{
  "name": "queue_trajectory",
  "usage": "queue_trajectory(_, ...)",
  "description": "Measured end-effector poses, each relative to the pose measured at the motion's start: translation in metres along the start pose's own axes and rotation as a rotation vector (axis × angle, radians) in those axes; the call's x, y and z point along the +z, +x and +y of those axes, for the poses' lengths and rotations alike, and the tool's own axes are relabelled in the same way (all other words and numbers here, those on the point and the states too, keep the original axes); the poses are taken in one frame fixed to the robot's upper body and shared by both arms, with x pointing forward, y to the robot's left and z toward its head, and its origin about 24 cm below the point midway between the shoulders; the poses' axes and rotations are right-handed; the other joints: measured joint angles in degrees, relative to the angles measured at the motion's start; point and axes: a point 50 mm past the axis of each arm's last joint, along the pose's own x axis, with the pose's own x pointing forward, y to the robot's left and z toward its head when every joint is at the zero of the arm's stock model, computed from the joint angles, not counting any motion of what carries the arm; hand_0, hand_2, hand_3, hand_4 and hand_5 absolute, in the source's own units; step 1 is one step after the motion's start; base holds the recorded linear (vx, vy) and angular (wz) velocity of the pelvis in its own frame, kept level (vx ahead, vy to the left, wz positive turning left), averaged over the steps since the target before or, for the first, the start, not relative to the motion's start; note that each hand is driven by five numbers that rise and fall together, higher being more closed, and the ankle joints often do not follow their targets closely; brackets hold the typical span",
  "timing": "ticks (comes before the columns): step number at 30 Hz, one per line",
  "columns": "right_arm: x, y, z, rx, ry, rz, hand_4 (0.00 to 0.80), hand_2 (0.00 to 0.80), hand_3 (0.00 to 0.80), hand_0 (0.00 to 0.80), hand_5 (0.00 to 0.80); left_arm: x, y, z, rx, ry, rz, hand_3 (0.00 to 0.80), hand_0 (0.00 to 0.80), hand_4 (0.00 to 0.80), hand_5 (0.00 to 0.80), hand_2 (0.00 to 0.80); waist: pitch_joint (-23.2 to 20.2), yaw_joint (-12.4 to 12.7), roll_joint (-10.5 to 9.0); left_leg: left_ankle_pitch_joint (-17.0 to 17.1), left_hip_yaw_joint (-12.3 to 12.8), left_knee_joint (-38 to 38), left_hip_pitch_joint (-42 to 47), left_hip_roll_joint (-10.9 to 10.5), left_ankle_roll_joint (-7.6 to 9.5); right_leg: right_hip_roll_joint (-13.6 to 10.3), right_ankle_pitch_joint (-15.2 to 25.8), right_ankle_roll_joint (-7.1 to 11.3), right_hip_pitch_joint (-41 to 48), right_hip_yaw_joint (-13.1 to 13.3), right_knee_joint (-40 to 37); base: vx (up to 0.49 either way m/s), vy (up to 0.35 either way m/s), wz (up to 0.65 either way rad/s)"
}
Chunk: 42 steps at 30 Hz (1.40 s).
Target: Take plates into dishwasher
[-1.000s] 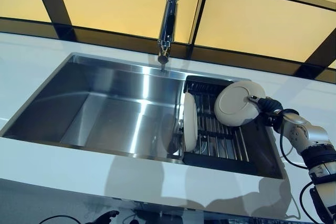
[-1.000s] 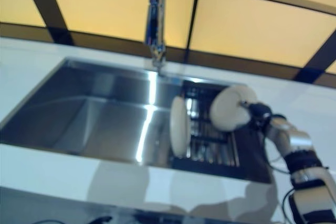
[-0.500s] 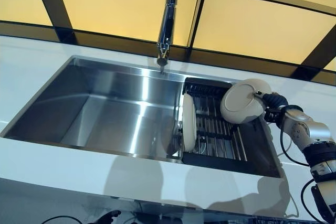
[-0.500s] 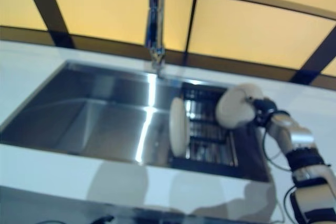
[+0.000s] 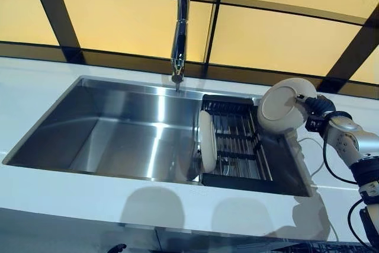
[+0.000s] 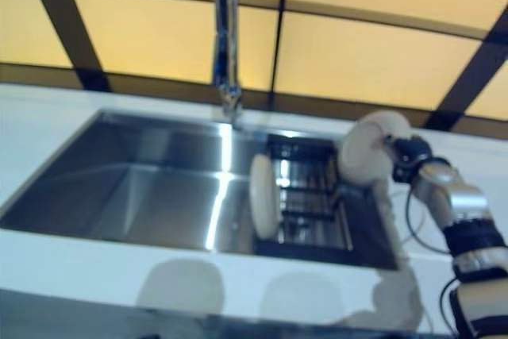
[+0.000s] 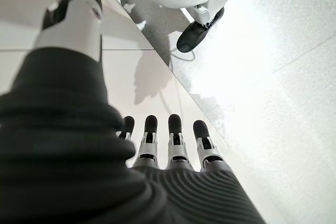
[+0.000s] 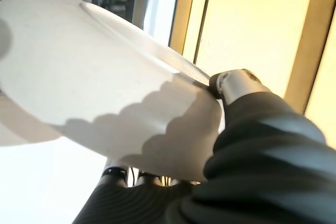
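My right hand (image 5: 318,109) is shut on a round white plate (image 5: 282,105), pinching its rim between thumb (image 8: 234,84) and fingers. The plate hangs tilted above the rear right corner of the black dish rack (image 5: 238,146), clear of its bars. A second white plate (image 5: 206,140) stands on edge at the rack's left end. In the right wrist view the held plate (image 8: 89,82) fills most of the picture. Only the left wrist view shows my left hand (image 7: 173,148), which hangs low with straight fingers and holds nothing.
The rack sits in the right part of a steel sink (image 5: 118,128) set in a white counter (image 5: 71,194). A tall chrome tap (image 5: 180,28) rises behind the sink's middle. Yellow wall panels with dark frames stand behind.
My right hand has carried the plate up and to the right, from over the rack's bars to above its rear right corner. The camera has shifted a little. The racked plate stays put.
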Motion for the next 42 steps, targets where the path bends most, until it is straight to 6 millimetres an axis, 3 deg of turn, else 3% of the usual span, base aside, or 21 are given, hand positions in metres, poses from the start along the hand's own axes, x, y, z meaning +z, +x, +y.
queue_trajectory(4, 0.006, -0.004, -0.009, -0.046, 0.008, -0.05, 0.8, 0.8, 0.8, 0.8, 0.8, -0.001, 0.0, 0.0, -0.031, 0.061, 0.013, 0.0, 0.0, 0.0, 0.0, 0.0, 0.09, -2.09, -0.03, -1.1, 1.42, 1.42, 0.9, -1.51, 0.83, -1.36, -0.59, 0.74, -1.36, 0.81, 3.15, -0.151, 0.085, -0.18)
queue_trajectory(7, 0.021, -0.008, -0.001, -0.013, -0.001, -0.122, 0.8, 0.8, 0.8, 0.8, 0.8, -0.013, -0.003, 0.006, -0.008, 0.064, 0.063, 0.0, 0.0, 0.0, 0.0, 0.0, 0.46, -1.54, 0.31, -1.02, 4.24, 0.37, 1.23, -1.68, 1.51, -1.11, 2.87, -0.05, -4.06, -0.03, 2.73, -0.391, 0.154, -0.87)
queue_trajectory(8, 0.025, -0.009, -0.001, -0.014, -0.002, -0.134, 0.8, 0.8, 0.8, 0.8, 0.8, -0.014, -0.003, 0.01, 0.004, 0.067, 0.073, 0.0, 0.0, 0.0, 0.0, 0.0, 0.93, -1.48, 0.77, -0.81, 5.32, 0.07, 0.69, -0.86, 2.24, -0.92, 4.44, 0.46, -4.91, -0.25, 1.97, -0.515, 0.148, -0.94)
queue_trajectory(9, 0.025, -0.008, -0.002, -0.018, -0.001, -0.135, 0.8, 0.8, 0.8, 0.8, 0.8, -0.015, -0.004, 0.013, 0.023, 0.052, 0.077, 0.0, 0.0, 0.0, 0.0, 0.0, 1.26, -0.58, 2.08, -0.72, 8.05, -0.91, 0.75, 1.0, 2.54, 0.06, 4.32, 1.24, -6.48, -1.45, 3.84, -0.481, 0.088, -0.89)
queue_trajectory(10, 0.024, -0.007, -0.003, -0.015, -0.005, -0.13, 0.8, 0.8, 0.8, 0.8, 0.8, -0.015, -0.004, 0.018, 0.047, 0.018, 0.078, 0.0, 0.0, 0.0, 0.0, 0.0, 1.31, 0.09, 3.25, -0.47, 10.27, -0.61, -0.16, 3.04, 2.39, 0.99, 1.46, 0.04, -9.68, -2.97, 13.65, -0.347, 0.031, -0.78)
queue_trajectory(12, 0.027, -0.008, -0.009, -0.023, -0.025, -0.133, 0.8, 0.8, 0.8, 0.8, 0.8, -0.016, -0.004, 0.028, 0.081, -0.014, 0.082, 0.0, 0.0, 0.0, 0.0, 0.0, 1.04, 1.27, 2.81, -0.6, 11.95, 1.1, -1.84, 4.41, 2.25, 0.06, -6.49, -0.35, -12.24, -2.66, 27.86, -0.233, -0.067, -0.57)
queue_trajectory(13, 0.029, -0.009, -0.011, -0.026, -0.029, -0.14, 0.8, 0.8, 0.8, 0.8, 0.8, -0.017, -0.005, 0.028, 0.082, -0.013, 0.084, 0.0, 0.0, 0.0, 0.0, 0.0, 0.89, 1.62, 2.57, -0.71, 11.91, 1.49, -2.25, 4.38, 2.11, -0.31, -7.78, 0.02, -11.74, -2.64, 28.58, -0.302, -0.11, -0.31)
queue_trajectory(14, 0.034, -0.011, -0.017, -0.036, -0.039, -0.164, 0.8, 0.8, 0.8, 0.8, 0.8, -0.018, -0.005, 0.032, 0.088, -0.015, 0.086, 0.0, 0.0, 0.0, 0.0, 0.0, 0.32, 2.26, 1.46, -0.6, 11.91, 4.45, -4.49, 4.51, 0.89, 0.18, -11.39, 0.85, -9.15, -1.98, 27.85, -0.38, -0.145, -0.2)
queue_trajectory(16, 0.042, -0.011, -0.018, -0.036, -0.036, -0.195, 0.8, 0.8, 0.8, 0.8, 0.8, -0.016, -0.004, 0.037, 0.1, -0.014, 0.091, 0.0, 0.0, 0.0, 0.0, 0.0, -0.15, 4.57, -0.4, -1.92, 11.19, 8.67, -6.77, 4.16, 1.33, 0.7, -13.91, -1.02, -5.11, -3.24, 19.53, -0.301, -0.144, -0.46)
queue_trajectory(17, 0.05, -0.009, -0.017, -0.023, -0.03, -0.225, 0.8, 0.8, 0.8, 0.8, 0.8, -0.014, -0.003, 0.039, 0.106, -0.026, 0.088, 0.0, 0.0, 0.0, 0.0, 0.0, -0.21, 5.85, -1.03, -2.4, 9.28, 13.47, -9.65, 5.29, 1.39, 2.15, -13.63, -3.23, -3.4, -4.37, 13.86, -0.133, -0.077, -0.71)
queue_trajectory(18, 0.053, -0.007, -0.019, -0.037, -0.025, -0.226, 0.8, 0.8, 0.8, 0.8, 0.8, -0.009, -0.001, 0.039, 0.108, -0.031, 0.076, 0.0, 0.0, 0.0, 0.0, 0.0, -0.4, 6.75, -0.82, -3.51, 7.38, 16.94, -12.36, 6.01, 2.25, 3.25, -12.16, -4.93, -2.58, -3.68, 10.75, -0.21, -0.104, -0.56)
queue_trajectory(20, 0.051, -0.006, -0.027, -0.073, -0.027, -0.205, 0.8, 0.8, 0.8, 0.8, 0.8, 0.0, 0.0, 0.035, 0.099, -0.036, 0.045, 0.0, 0.0, 0.0, 0.0, 0.0, -0.7, 6.24, -0.86, -2.5, 6.38, 14.27, -12.96, 3.55, 3.14, 3.91, -11.56, -5.29, -1.68, -4.08, 9.63, -0.239, -0.104, -0.1)
queue_trajectory(21, 0.053, -0.008, -0.031, -0.092, -0.033, -0.21, 0.8, 0.8, 0.8, 0.8, 0.8, 0.003, 0.001, 0.03, 0.089, -0.039, 0.033, 0.0, 0.0, 0.0, 0.0, 0.0, -1.78, 5.16, 0.43, -1.78, 6.38, 11.77, -12.95, 2.6, 3.47, 5.49, -11.67, -5.27, -1.34, -4.35, 9.71, -0.217, -0.089, 0.1)
queue_trajectory(23, 0.051, -0.008, -0.032, -0.1, -0.033, -0.207, 0.8, 0.8, 0.8, 0.8, 0.8, 0.006, 0.002, 0.031, 0.096, -0.037, 0.029, 0.0, 0.0, 0.0, 0.0, 0.0, -2.55, 3.71, -1.43, -0.1, 5.8, 9.84, -12.34, 2.61, 1.1, 6.35, -12.02, -5.62, -1.7, -4.35, 9.6, -0.221, -0.082, 0.12)
queue_trajectory(27, 0.054, -0.009, -0.039, -0.117, -0.017, -0.212, 0.8, 0.8, 0.8, 0.8, 0.8, 0.005, 0.003, 0.027, 0.098, -0.027, 0.037, 0.0, 0.0, 0.0, 0.0, 0.0, -3.53, 2.9, -3.06, 2.05, 5.63, 5.99, -10.34, 1.82, 0.84, 6.67, -11.98, -5.69, -0.71, -4.42, 8.39, -0.197, -0.086, 0.1)
queue_trajectory(33, 0.058, -0.011, -0.044, -0.121, -0.031, -0.219, 0.8, 0.8, 0.8, 0.8, 0.8, -0.015, 0.0, 0.03, 0.14, -0.077, 0.134, 0.0, 0.0, 0.0, 0.0, 0.0, -3.89, 2.81, -2.85, 3.17, 5.67, 3.66, -8.94, 1.15, 0.93, 6.68, -11.25, -5.83, 0.31, -4.36, 6.19, -0.184, -0.03, 0.02)
queue_trajectory(36, 0.064, -0.013, -0.05, -0.119, -0.062, -0.217, 0.8, 0.8, 0.8, 0.8, 0.8, -0.028, -0.003, 0.026, 0.152, -0.177, 0.183, 0.0, 0.0, 0.0, 0.0, 0.0, -3.26, 4.17, -1.01, 3.2, 6.15, 4.15, -8.83, 1.32, 0.9, 6.96, -10.0, -6.19, 1.0, -3.17, 3.89, -0.204, 0.03, -0.13)
queue_trajectory(39, 0.075, -0.012, -0.046, -0.108, -0.113, -0.218, 0.8, 0.8, 0.8, 0.8, 0.8, -0.043, -0.007, 0.017, 0.143, -0.226, 0.237, 0.0, 0.0, 0.0, 0.0, 0.0, -2.83, 5.35, 0.62, 3.54, 2.52, 5.24, -8.84, 1.64, 0.29, 6.64, -9.31, -6.66, 0.32, 0.54, 4.36, -0.342, 0.095, -0.43)
queue_trajectory(40, 0.078, -0.014, -0.05, -0.118, -0.143, -0.215, 0.8, 0.8, 0.8, 0.8, 0.8, -0.043, -0.007, 0.017, 0.14, -0.235, 0.243, 0.0, 0.0, 0.0, 0.0, 0.0, -2.7, 5.07, 1.17, 3.67, 2.63, 6.03, -9.0, 1.47, 0.15, 6.23, -9.31, -6.65, 0.92, 0.29, 4.33, -0.378, 0.139, -0.07)
queue_trajectory(41, 0.079, -0.015, -0.055, -0.129, -0.169, -0.201, 0.8, 0.8, 0.8, 0.8, 0.8, -0.04, -0.006, 0.018, 0.142, -0.236, 0.234, 0.0, 0.0, 0.0, 0.0, 0.0, -2.64, 3.99, 0.81, 5.05, 1.64, 6.01, -9.08, 1.09, -1.8, 5.19, -9.5, -6.65, 0.74, -0.14, 4.65, -0.255, 0.116, 0.12)
queue_trajectory(42, 0.081, -0.017, -0.057, -0.133, -0.178, -0.202, 0.8, 0.8, 0.8, 0.8, 0.8, -0.037, -0.005, 0.019, 0.144, -0.237, 0.227, 0.0, 0.0, 0.0, 0.0, 0.0, -2.61, 3.51, 0.41, 5.13, 0.7, 6.11, -9.06, 0.94, -2.32, 4.31, -9.27, -6.95, 0.56, -0.22, 4.48, -0.215, 0.165, -0.01)
